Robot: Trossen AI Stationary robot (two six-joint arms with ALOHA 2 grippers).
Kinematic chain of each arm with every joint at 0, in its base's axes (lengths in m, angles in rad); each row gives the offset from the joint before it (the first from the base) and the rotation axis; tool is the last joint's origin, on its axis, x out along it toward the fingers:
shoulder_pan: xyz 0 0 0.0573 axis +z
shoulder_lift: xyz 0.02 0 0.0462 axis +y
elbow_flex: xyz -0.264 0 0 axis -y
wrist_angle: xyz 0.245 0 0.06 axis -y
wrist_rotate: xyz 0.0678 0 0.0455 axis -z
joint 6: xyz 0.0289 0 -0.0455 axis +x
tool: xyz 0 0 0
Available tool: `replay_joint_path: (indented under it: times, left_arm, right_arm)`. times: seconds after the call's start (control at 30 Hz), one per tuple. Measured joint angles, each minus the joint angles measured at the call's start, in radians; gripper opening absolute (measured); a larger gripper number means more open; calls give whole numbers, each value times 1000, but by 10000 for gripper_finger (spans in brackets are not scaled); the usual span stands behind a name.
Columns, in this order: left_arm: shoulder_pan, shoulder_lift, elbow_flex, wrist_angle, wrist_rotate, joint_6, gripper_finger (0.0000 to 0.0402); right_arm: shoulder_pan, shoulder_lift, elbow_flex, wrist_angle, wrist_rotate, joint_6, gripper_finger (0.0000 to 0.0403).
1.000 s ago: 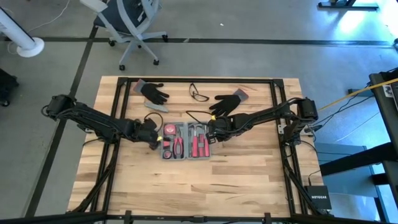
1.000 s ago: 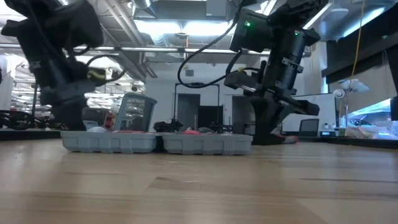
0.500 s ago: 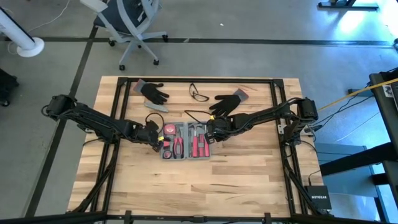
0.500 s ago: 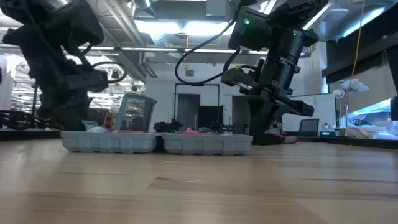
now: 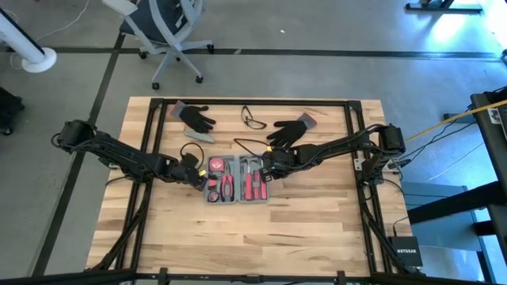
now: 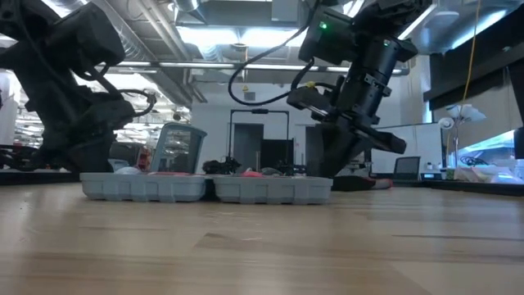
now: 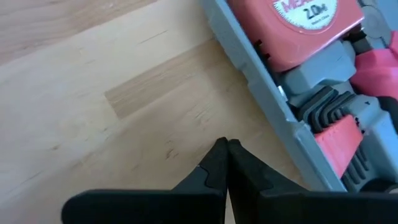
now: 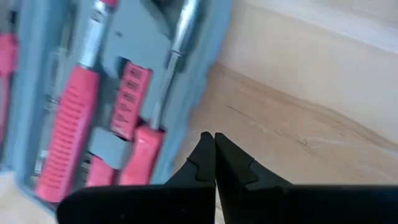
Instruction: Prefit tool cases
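The wooden table (image 5: 261, 229) carries everything, and near its middle the tool case (image 5: 236, 179) lies opened flat, its two blue-grey halves side by side with red-handled tools seated in the recesses; in the low view the tool case (image 6: 205, 188) shows as two shallow trays resting level on the wood. Toward twelve o'clock from the case lie two black gloves (image 5: 194, 116), a pair of safety glasses (image 5: 253, 119) between them, and a small grey bar (image 5: 199, 136) at about eleven o'clock. The left gripper (image 5: 196, 176) sits at nine o'clock of the case, just beside its outer edge, fingers pressed together and holding nothing; its wrist view shows the left gripper (image 7: 225, 149) tips low over bare wood close to the case wall. The right gripper (image 5: 268, 165) is at about two o'clock of the case, just beside the opposite edge, likewise fully closed and empty, and the right gripper (image 8: 214, 142) points at the gap between case rim and table. To do this step well, I judge each closed tip should work as a pusher or lifter against a rim: keep both low, press evenly from the two sides so the case does not skid or twist, and stay off the tools so none pops from its recess
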Motion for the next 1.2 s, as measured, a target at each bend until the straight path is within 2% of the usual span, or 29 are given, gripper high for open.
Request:
replay_joint_path:
  times: [0.13, 0.33, 0.67, 0.87, 1.2]
  left_arm:
    - [1, 2, -3, 50, -8, 0, 0]
    - [1, 7, -6, 145, -17, 1, 0]
    - [1, 6, -2, 171, -24, -10, 0]
    - [1, 6, 42, 148, -32, 37, 0]
    - [1, -41, 139, -3, -52, 79, 0]
  right_arm:
    - [0, 13, 1, 9, 21, 15, 0]
    - [8, 88, 3, 61, -22, 40, 0]
    - [13, 109, 3, 124, -4, 91, 0]
    - [13, 109, 3, 93, -9, 82, 0]
    - [13, 110, 3, 79, -9, 78, 0]
